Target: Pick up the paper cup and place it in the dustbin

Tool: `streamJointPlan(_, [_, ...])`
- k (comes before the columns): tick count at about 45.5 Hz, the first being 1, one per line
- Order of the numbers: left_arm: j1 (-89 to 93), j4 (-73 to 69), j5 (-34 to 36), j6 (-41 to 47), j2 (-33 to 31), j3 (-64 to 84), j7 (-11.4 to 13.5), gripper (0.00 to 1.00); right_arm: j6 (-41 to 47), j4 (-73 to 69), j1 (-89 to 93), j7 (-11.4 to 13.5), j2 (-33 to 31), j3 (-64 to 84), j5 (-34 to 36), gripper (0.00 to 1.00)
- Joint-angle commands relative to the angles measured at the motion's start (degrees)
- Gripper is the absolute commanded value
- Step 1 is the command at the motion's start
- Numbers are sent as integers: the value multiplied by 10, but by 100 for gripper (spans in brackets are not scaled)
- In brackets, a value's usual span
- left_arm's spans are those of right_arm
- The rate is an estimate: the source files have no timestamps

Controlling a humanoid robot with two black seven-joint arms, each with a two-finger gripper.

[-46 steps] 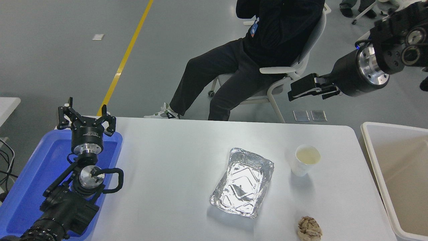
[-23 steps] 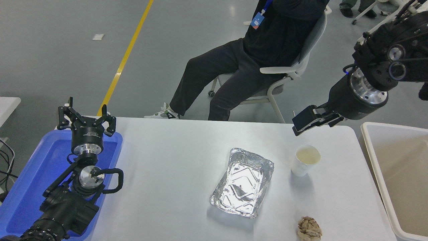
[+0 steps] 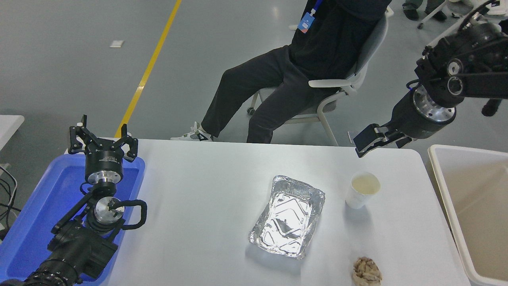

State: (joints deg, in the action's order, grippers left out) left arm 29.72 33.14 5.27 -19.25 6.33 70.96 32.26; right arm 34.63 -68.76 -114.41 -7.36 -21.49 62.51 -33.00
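1. Since the earlier pictures, the right gripper has come down and forward from high over the floor; it now hangs above the table's far edge, just beyond the paper cup and not touching it.
2. Whether its fingers are spread or pressed together cannot be told: they show edge-on as one dark block.
3. Relative to the paper cup: it stands upright on the white table, mouth up, its pale yellowish inside showing.
4. Just to the cup's left lies the crinkled foil tray, close beside it but apart.
5. On the cup's near side, well apart, sits a crumpled brown paper ball by the table's front edge.
6. To the cup's right, past the table's end, stands the dustbin, off-white with a beige inside.
7. Far to the cup's left, the left gripper is parked over the blue tray, its fingers spread and holding nothing.
8. Beyond the cup, a person in dark clothes sits on a chair.
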Motion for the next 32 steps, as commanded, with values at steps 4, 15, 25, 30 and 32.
streamJointPlan(4, [0, 0, 0, 0, 0, 0, 1, 99, -11, 115, 121, 1, 1, -47, -58, 100])
streamJointPlan(15, [0, 0, 0, 0, 0, 0, 0, 99, -25, 186, 198, 1, 1, -77, -76, 100])
streamJointPlan(25, [0, 0, 0, 0, 0, 0, 0, 99, -41, 225, 268, 1, 2, -114, -91, 100])
streamJointPlan(30, [0, 0, 0, 0, 0, 0, 0, 99, -56, 229, 286, 1, 2, -118, -105, 100])
streamJointPlan(32, [0, 0, 0, 0, 0, 0, 1, 99, -63, 230, 294, 2, 3, -121, -106, 100])
